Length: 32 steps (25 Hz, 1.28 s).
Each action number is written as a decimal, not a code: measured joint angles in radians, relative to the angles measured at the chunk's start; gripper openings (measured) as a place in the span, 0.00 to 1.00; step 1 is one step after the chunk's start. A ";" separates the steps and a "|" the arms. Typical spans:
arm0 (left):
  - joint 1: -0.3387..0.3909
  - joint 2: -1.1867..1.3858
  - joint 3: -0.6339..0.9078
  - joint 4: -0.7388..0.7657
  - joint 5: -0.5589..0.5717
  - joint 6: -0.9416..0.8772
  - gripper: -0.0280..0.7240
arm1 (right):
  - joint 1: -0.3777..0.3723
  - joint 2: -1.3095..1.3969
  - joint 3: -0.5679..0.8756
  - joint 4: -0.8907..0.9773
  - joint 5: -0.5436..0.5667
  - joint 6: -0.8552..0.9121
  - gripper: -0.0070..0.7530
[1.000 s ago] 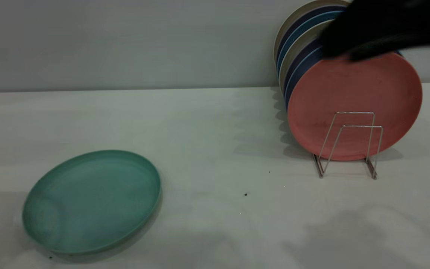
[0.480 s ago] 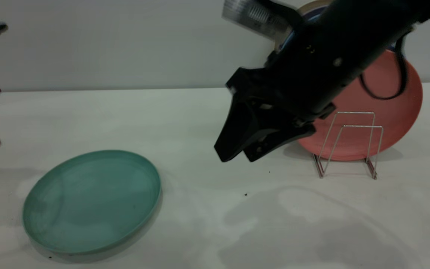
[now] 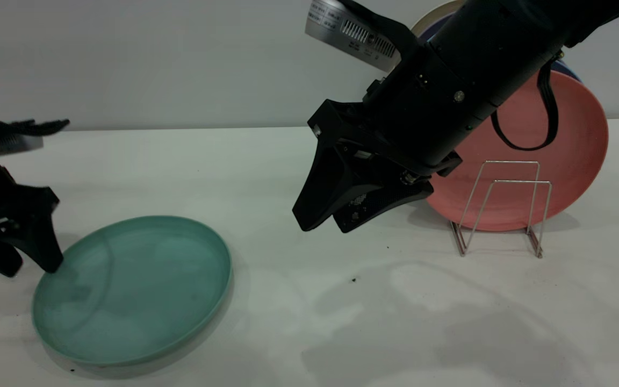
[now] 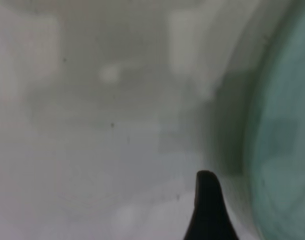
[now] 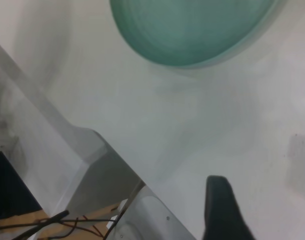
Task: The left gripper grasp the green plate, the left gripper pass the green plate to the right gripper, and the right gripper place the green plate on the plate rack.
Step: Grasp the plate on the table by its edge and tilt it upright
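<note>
The green plate lies flat on the white table at front left. My left gripper is low at the plate's left rim, open, with one finger tip at the rim and the other outside it on the table side. The left wrist view shows one black finger beside the green plate. My right gripper hangs open above the table's middle, holding nothing. In its wrist view the green plate lies far beyond a single finger. The plate rack stands at right.
A salmon-pink plate stands upright in the rack, with a cream plate rim behind it, mostly hidden by the right arm. The wall runs along the back. The right wrist view shows the table's edge with cables below.
The right arm swung down from the top right to the table's middle. The left arm came in from the left and dropped to the green plate's left rim. The plate stayed put.
</note>
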 joint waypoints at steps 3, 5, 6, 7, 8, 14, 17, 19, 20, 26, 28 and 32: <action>0.000 0.038 -0.004 -0.034 -0.030 0.008 0.76 | 0.000 0.000 0.000 0.001 -0.001 0.000 0.60; 0.000 0.059 -0.006 -0.055 -0.038 0.017 0.76 | 0.000 0.000 0.000 0.002 -0.001 0.000 0.60; 0.000 0.068 -0.006 -0.067 -0.041 0.023 0.76 | 0.000 0.000 0.000 0.002 -0.001 0.000 0.60; 0.000 0.078 -0.006 -0.081 -0.045 0.033 0.75 | 0.000 0.000 0.000 0.002 -0.001 0.000 0.60; 0.000 0.085 -0.006 -0.103 -0.047 0.050 0.75 | 0.000 0.000 0.000 0.002 -0.001 0.000 0.60; 0.000 0.115 -0.008 -0.227 -0.051 0.156 0.67 | 0.000 0.000 0.000 0.002 -0.001 0.000 0.60; 0.000 0.127 -0.012 -0.264 -0.051 0.181 0.59 | 0.000 0.000 0.000 0.002 -0.001 0.000 0.60; 0.000 0.135 -0.018 -0.271 -0.047 0.187 0.50 | 0.000 0.000 0.000 0.002 -0.002 0.000 0.60; 0.000 0.137 -0.018 -0.274 -0.046 0.188 0.46 | 0.000 0.000 0.000 0.002 -0.002 0.000 0.60; 0.000 0.143 -0.018 -0.283 -0.025 0.193 0.12 | 0.000 0.000 0.000 0.002 -0.005 0.000 0.60; 0.001 0.143 -0.018 -0.288 -0.011 0.201 0.11 | -0.001 0.000 -0.001 0.002 -0.002 0.000 0.60; 0.001 0.127 -0.016 -0.315 0.056 0.321 0.09 | -0.045 0.000 -0.007 0.009 0.042 0.000 0.60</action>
